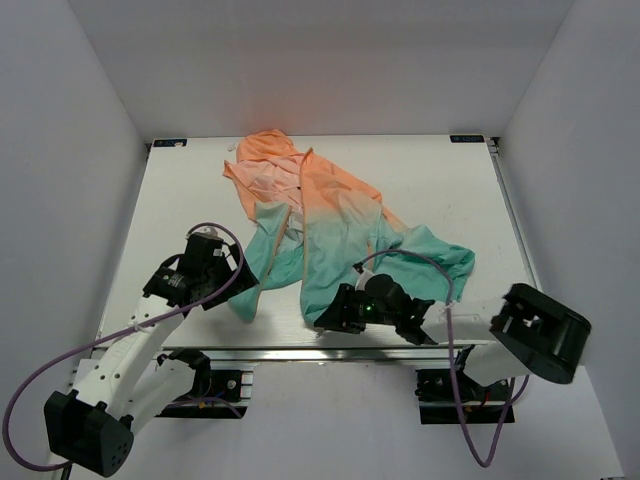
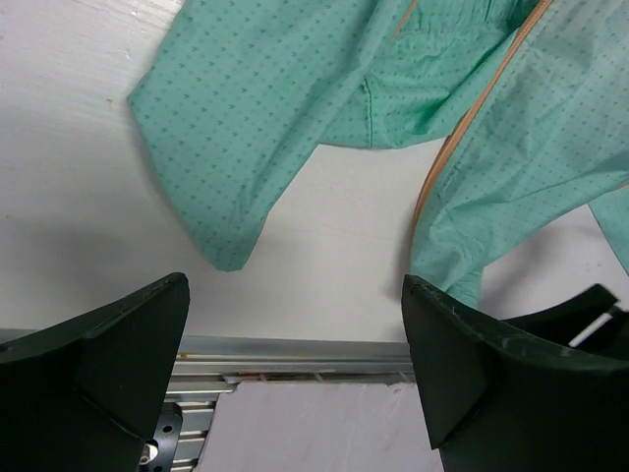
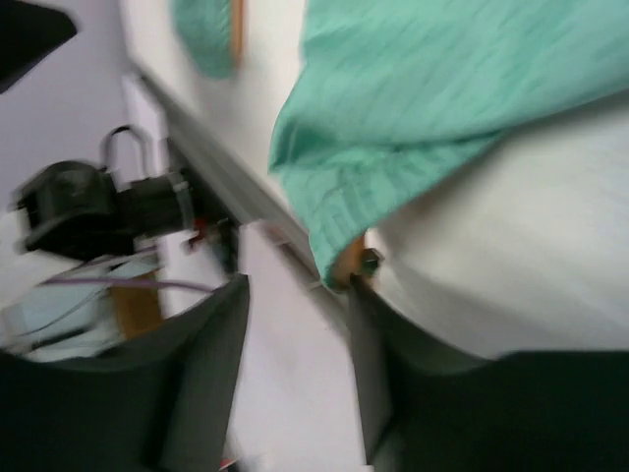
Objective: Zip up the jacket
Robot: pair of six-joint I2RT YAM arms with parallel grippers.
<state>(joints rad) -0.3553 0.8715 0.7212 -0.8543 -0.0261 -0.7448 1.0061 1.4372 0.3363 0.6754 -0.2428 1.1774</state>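
The jacket (image 1: 320, 215) lies unzipped and rumpled on the table, peach at the far hood, teal toward me. My left gripper (image 1: 232, 272) hovers at the teal hem on the left, and it is open. In the left wrist view my left gripper (image 2: 295, 295) frames bare table, with teal cloth (image 2: 265, 98) and the orange zipper tape (image 2: 462, 138) beyond it. My right gripper (image 1: 326, 318) sits at the near hem of the other front panel. The blurred right wrist view shows my right gripper (image 3: 295, 305) with its jaws apart and nothing between them. The hem corner's zipper end (image 3: 366, 262) sits just above one finger (image 3: 369, 374).
The white table (image 1: 440, 180) ends in a metal rail (image 2: 295, 346) right under both grippers. Grey walls close in the left, right and far sides. A purple cable (image 1: 455, 300) loops over the right arm near the jacket's sleeve.
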